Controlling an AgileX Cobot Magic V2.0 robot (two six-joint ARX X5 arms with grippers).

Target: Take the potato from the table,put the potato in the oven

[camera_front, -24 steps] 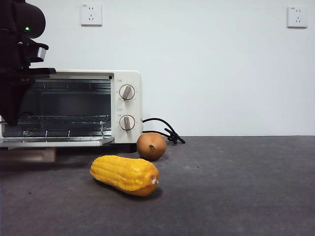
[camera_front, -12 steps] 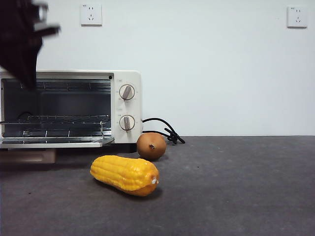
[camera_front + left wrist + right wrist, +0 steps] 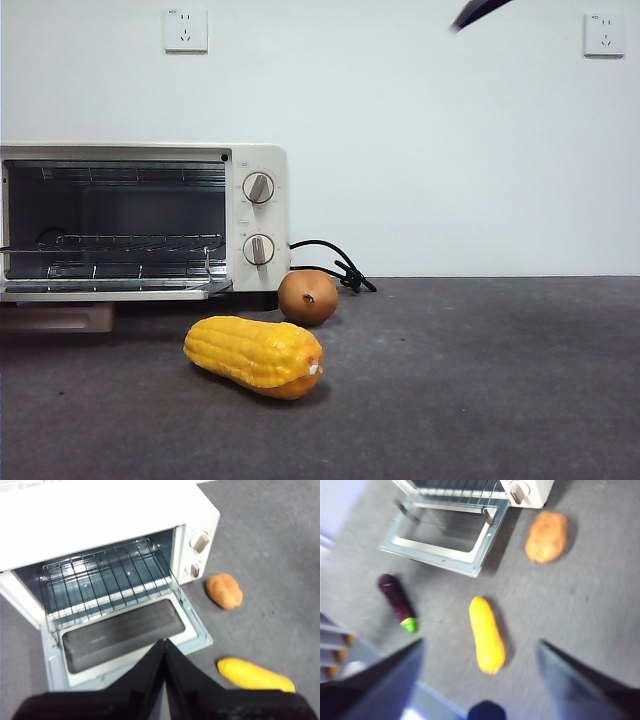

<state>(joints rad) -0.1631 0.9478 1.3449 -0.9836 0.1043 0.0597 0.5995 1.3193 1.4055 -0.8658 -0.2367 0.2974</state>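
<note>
Front view: potato (image 3: 307, 296) beside open oven (image 3: 255, 180), ungrasped.

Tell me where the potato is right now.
In the front view the potato lies on the table, just right of the open oven below its knobs, beside the black cord and behind the corn. Neither gripper touches it.
</note>
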